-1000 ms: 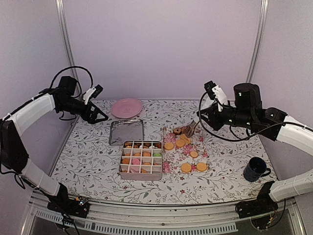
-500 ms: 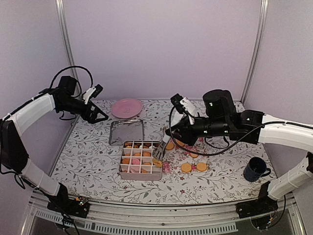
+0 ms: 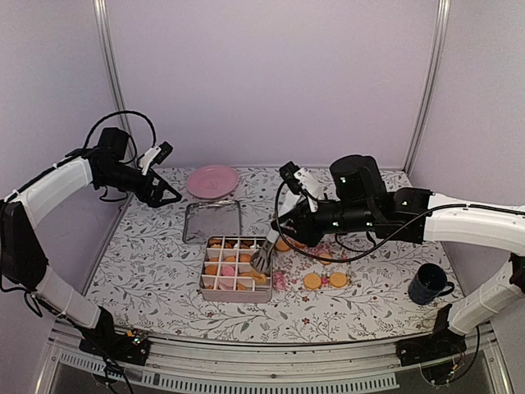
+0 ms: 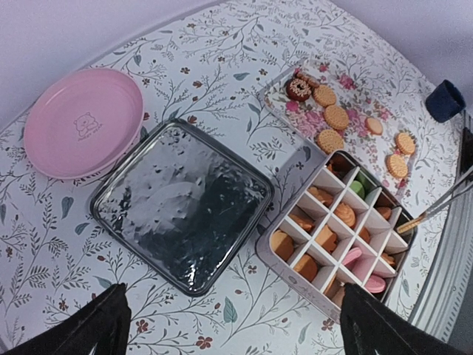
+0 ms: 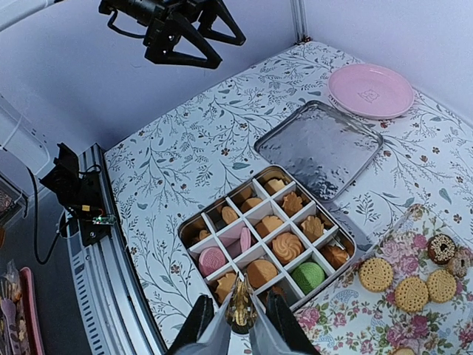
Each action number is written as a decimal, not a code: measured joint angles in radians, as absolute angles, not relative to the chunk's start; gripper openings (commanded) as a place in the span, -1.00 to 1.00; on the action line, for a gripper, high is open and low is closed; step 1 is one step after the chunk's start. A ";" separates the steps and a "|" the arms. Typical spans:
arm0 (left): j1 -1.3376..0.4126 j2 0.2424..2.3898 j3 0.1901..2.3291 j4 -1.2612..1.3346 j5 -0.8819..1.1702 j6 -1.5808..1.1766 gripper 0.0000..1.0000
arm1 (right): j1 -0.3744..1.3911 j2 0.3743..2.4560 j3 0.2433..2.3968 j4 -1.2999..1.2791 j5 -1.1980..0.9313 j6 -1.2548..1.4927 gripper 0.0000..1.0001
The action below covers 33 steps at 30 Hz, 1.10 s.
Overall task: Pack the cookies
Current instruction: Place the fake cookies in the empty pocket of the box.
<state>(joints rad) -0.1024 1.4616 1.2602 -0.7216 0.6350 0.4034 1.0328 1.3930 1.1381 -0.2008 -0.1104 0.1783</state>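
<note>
Cookies fill a white divided box (image 3: 235, 299), (image 5: 183, 231), (image 4: 291, 276): orange ones, a pink cookie (image 5: 212, 260) and a green cookie (image 5: 307, 277). More round golden cookies (image 3: 303, 240), (image 5: 376, 274) lie on a floral tray (image 3: 287, 279). My right gripper (image 3: 281, 228), (image 5: 242, 325) is shut on silver tongs (image 5: 219, 337), (image 4: 443, 202). Their silver tips hang over the box's right-hand edge; a golden cookie sits between them. My left gripper (image 3: 171, 199), (image 4: 235, 296) hangs open and empty high at the back left.
A shiny metal lid (image 3: 212, 222), (image 4: 185, 203) lies behind the box. A pink plate (image 3: 212, 180), (image 5: 371, 90) sits beyond it by the back wall. A dark blue mug (image 3: 428, 283) stands at the front right. A chocolate doughnut-shaped biscuit (image 5: 442, 248) lies on the floral tray.
My right arm has swung left with the tongs, from above the floral tray to above the box's right-hand edge. The left arm has not moved.
</note>
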 measured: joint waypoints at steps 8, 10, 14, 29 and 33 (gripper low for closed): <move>-0.102 1.462 1.260 -0.722 0.635 0.409 0.98 | 1.056 1.416 1.139 -0.211 -0.079 0.170 -1.00; -0.102 1.462 1.260 -0.721 0.635 0.410 0.99 | 1.061 1.416 1.141 -0.218 -0.065 0.163 -1.00; -0.102 1.462 1.260 -0.722 0.635 0.411 0.98 | 1.067 1.416 1.153 -0.245 -0.047 0.149 -1.00; -0.102 1.462 1.260 -0.721 0.633 0.411 0.98 | 1.067 1.415 1.155 -0.313 -0.025 0.123 -0.82; -0.102 1.461 1.260 -0.721 0.630 0.411 0.99 | 1.067 1.415 1.155 -0.307 -0.017 0.123 -0.67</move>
